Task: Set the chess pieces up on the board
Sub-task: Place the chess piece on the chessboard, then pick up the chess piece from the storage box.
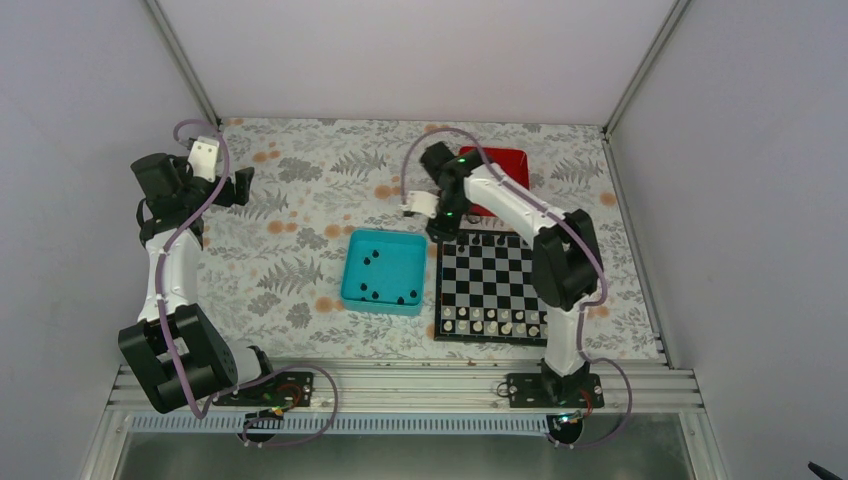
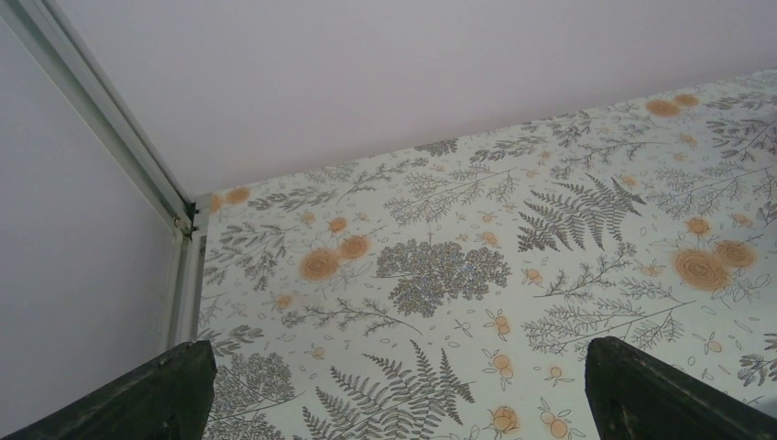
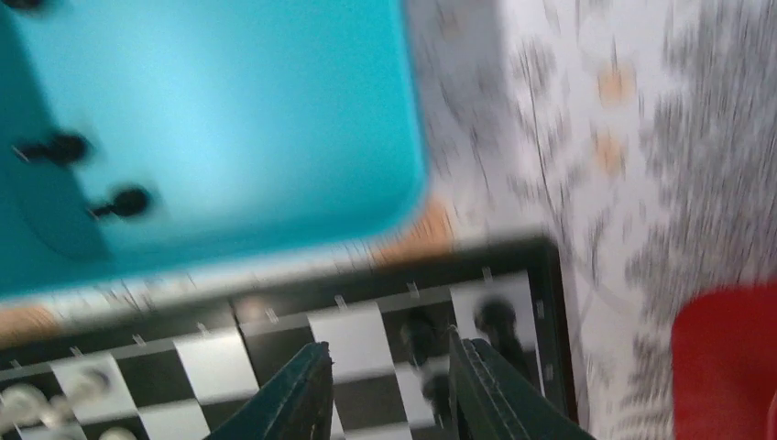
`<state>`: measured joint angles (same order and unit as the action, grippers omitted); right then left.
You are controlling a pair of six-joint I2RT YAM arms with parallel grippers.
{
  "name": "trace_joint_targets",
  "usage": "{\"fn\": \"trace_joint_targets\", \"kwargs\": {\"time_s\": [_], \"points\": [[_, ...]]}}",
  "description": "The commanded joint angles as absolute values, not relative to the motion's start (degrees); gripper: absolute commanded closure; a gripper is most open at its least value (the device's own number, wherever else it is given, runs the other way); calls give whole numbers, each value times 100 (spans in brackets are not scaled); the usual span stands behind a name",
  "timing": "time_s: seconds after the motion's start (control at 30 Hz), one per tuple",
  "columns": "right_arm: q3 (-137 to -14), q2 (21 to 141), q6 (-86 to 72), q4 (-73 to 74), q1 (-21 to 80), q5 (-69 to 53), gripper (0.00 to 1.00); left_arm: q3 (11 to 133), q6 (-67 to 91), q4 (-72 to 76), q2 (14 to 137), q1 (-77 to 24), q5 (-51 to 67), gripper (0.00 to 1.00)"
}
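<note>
The checkered board [image 1: 490, 283] lies right of centre, with black chess pieces [image 1: 492, 240] on its far row and pale ones on its near rows. More black pieces [image 1: 378, 292] lie in the teal tray [image 1: 352, 262]. My right gripper [image 1: 441, 226] hovers over the board's far left corner. The right wrist view is blurred: my right gripper [image 3: 389, 367] is open over the board [image 3: 211, 362], and a black piece [image 3: 421, 335] stands close to its right finger, with another [image 3: 499, 321] on the corner square. My left gripper [image 2: 412, 403] is open over bare floral cloth, far from the board.
A red tray [image 1: 497, 163] sits behind the board, partly under the right arm. The teal tray [image 3: 229, 110] lies just left of the board's edge. Grey walls and metal corner posts close in the table at the back and sides.
</note>
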<state>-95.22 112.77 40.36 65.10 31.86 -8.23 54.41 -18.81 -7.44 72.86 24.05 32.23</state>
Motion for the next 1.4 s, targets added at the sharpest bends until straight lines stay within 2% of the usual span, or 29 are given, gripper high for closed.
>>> {"fn": "trace_joint_targets", "kwargs": {"time_s": [0.0,0.3,0.73,1.37], "points": [[-10311,11556,3970,6455,4071,-814,64,5442,-1864,-674,7236,2461,3393,0],[-11811,12891,3946,6899,4876,-588,58,5440,-1851,-687,7190,2483,3424,0],[-11718,13214,3913,6320,5022,-463,55,5436,-1837,-660,7146,2540,3507,0],[-11732,13564,3920,6021,5060,-599,56,5440,-1818,-641,7196,2580,3584,0]]}}
